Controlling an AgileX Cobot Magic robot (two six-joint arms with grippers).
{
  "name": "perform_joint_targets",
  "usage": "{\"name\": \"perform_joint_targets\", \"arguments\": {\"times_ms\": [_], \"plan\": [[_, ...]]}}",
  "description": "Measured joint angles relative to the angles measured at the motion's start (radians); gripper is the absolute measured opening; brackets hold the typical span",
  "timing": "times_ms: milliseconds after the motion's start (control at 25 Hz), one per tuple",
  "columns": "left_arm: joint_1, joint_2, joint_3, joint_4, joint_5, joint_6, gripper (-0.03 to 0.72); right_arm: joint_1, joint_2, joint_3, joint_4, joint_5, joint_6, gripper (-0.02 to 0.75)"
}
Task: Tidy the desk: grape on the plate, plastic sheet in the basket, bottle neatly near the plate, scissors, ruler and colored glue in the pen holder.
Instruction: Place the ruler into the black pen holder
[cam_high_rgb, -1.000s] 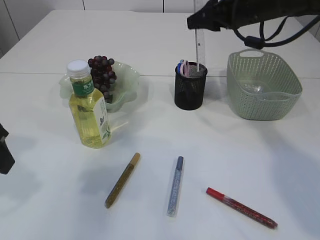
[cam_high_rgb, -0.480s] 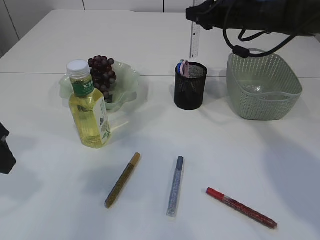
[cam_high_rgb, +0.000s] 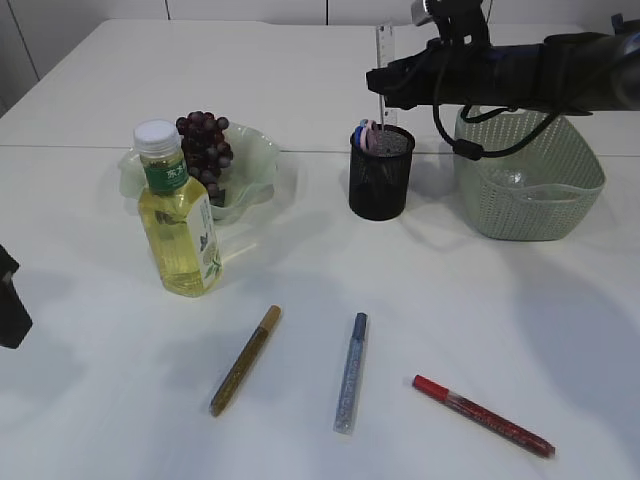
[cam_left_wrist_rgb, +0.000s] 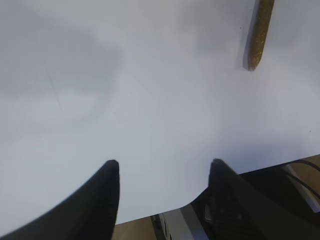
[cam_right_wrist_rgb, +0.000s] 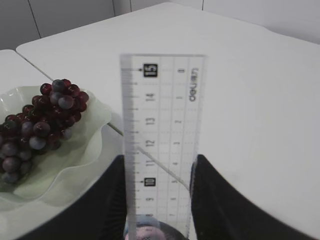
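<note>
My right gripper (cam_high_rgb: 384, 88) (cam_right_wrist_rgb: 157, 167) is shut on the clear ruler (cam_high_rgb: 382, 50) (cam_right_wrist_rgb: 161, 115), which stands upright with its lower end in the black mesh pen holder (cam_high_rgb: 381, 180). Pink and blue scissors handles (cam_high_rgb: 364, 134) stick out of the holder. The grape bunch (cam_high_rgb: 204, 143) lies on the pale green plate (cam_high_rgb: 255, 165), and the bottle (cam_high_rgb: 180, 215) stands in front of it. Gold (cam_high_rgb: 245, 360), blue (cam_high_rgb: 350, 372) and red (cam_high_rgb: 483, 416) glue pens lie on the near table. My left gripper (cam_high_rgb: 10, 300) (cam_left_wrist_rgb: 165, 167) hangs open at the table's left edge, near the gold pen (cam_left_wrist_rgb: 260, 35). The plastic sheet cannot be made out.
The green basket (cam_high_rgb: 560, 215) stands right of the pen holder, partly behind my right arm (cam_high_rgb: 530, 70). The table's edge runs under my left gripper in the left wrist view.
My right arm has come down and shifted away from the high camera with the ruler, whose lower end now sits in the pen holder. The left arm has not moved.
</note>
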Motion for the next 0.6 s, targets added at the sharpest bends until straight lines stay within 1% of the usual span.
{"name": "perform_joint_targets", "arguments": {"times_ms": [120, 160, 280, 320, 400, 480, 560, 600], "plan": [[0.000, 0.000, 0.000, 0.000, 0.000, 0.000, 0.415, -0.001, 0.009, 0.000, 0.002, -0.005, -0.004, 0.328], [0.000, 0.000, 0.000, 0.000, 0.000, 0.000, 0.415, -0.001, 0.011, 0.000, 0.002, -0.005, -0.004, 0.347], [0.000, 0.000, 0.000, 0.000, 0.000, 0.000, 0.415, -0.001, 0.013, 0.000, 0.002, -0.007, -0.004, 0.440], [0.000, 0.000, 0.000, 0.000, 0.000, 0.000, 0.415, -0.001, 0.013, 0.000, 0.002, -0.007, -0.004, 0.457], [0.000, 0.000, 0.000, 0.000, 0.000, 0.000, 0.415, -0.001, 0.013, 0.000, 0.002, -0.007, 0.010, 0.472], [0.000, 0.000, 0.000, 0.000, 0.000, 0.000, 0.415, -0.001, 0.013, 0.000, 0.002, -0.008, 0.067, 0.479], [0.000, 0.000, 0.000, 0.000, 0.000, 0.000, 0.415, -0.001, 0.006, 0.000, -0.037, -0.022, 0.166, 0.482], [0.000, 0.000, 0.000, 0.000, 0.000, 0.000, 0.415, -0.001, -0.002, 0.000, -0.076, -0.032, 0.222, 0.482]]}}
